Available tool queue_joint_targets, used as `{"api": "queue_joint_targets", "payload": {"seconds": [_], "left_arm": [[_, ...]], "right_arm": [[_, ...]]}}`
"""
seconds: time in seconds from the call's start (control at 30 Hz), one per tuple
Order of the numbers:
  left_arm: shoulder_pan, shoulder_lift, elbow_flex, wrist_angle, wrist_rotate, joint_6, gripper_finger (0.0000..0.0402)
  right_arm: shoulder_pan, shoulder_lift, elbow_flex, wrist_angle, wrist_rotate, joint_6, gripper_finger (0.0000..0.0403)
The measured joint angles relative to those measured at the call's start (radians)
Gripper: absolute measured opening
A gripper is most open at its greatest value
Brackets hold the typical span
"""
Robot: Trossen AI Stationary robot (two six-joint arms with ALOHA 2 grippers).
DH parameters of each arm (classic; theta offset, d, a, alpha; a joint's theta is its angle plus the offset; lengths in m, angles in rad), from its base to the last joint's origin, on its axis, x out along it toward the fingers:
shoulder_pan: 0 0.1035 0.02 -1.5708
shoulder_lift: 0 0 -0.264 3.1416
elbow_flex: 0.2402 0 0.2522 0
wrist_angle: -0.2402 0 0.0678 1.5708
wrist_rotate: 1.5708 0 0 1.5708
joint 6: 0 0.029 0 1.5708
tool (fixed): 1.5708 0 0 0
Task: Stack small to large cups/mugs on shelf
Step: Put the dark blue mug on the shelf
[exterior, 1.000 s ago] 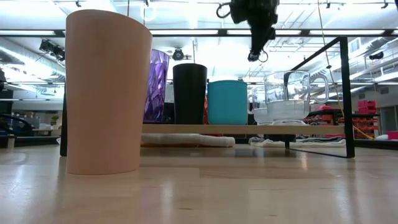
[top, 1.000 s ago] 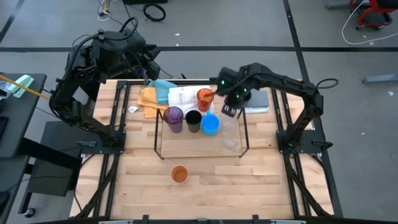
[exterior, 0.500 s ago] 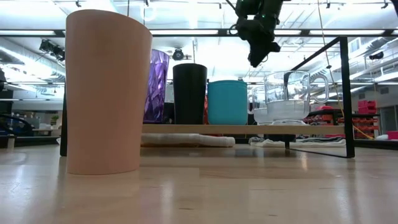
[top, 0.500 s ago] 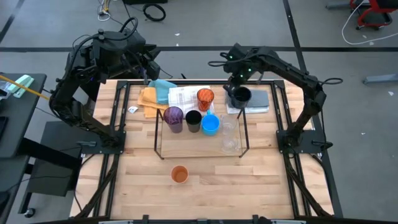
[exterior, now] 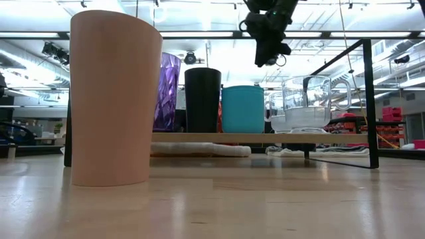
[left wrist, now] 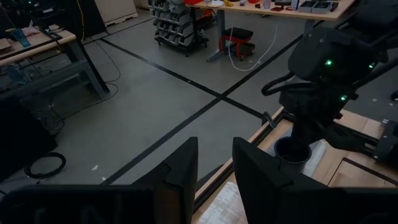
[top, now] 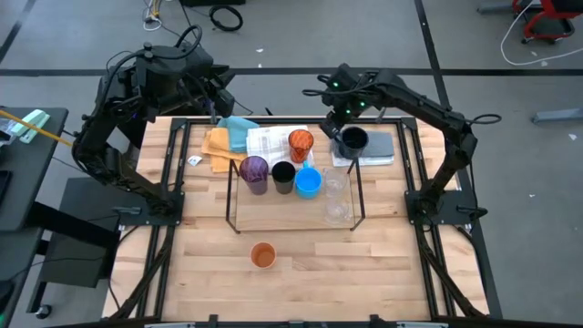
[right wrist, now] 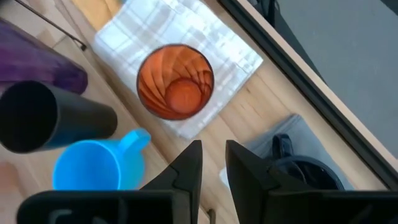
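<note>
The shelf (top: 232, 214) carries a purple cup (top: 254, 171), a black cup (top: 283, 176), a blue cup (top: 308, 182) and a clear glass mug (top: 335, 197) in a row. An orange cup (right wrist: 176, 81) stands on a white checked cloth behind it. A dark mug (top: 353, 139) sits on a grey cloth. Another orange cup (top: 263, 255) stands on the table near the front. My right gripper (right wrist: 213, 167) hangs above the far side, between the orange cup and the dark mug, narrowly open and holding nothing. My left gripper (left wrist: 215, 171) waits raised at the far left, open.
Folded cloths, a teal one (top: 239, 128) and a yellow one (top: 217, 146), lie at the far left of the table. Black arm-mount rails (top: 173, 182) run along both sides. Bare wood lies in front of the shelf around the near orange cup.
My right gripper has gone from above the shelf's right part, by the glass mug, toward the table's far edge and rolled somewhat. It now hangs above the gap between the orange cup and the dark mug. The cups have not moved.
</note>
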Motion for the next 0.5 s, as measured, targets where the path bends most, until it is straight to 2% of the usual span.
{"api": "queue_joint_targets", "payload": {"seconds": [0.2,0.37,0.5], "left_arm": [[0.000,0.000,0.000,0.000,0.000,0.001,0.0107],[0.000,0.000,0.000,0.000,0.000,0.001,0.0107],[0.000,0.000,0.000,0.000,0.000,0.001,0.0107]], "right_arm": [[-0.044,0.000,-0.021,-0.019,0.030,-0.023,0.0078],[-0.127,0.000,-0.140,-0.029,0.024,-0.055,0.0080],[-0.174,0.001,-0.227,-0.023,-0.015,-0.111,0.0100]]}}
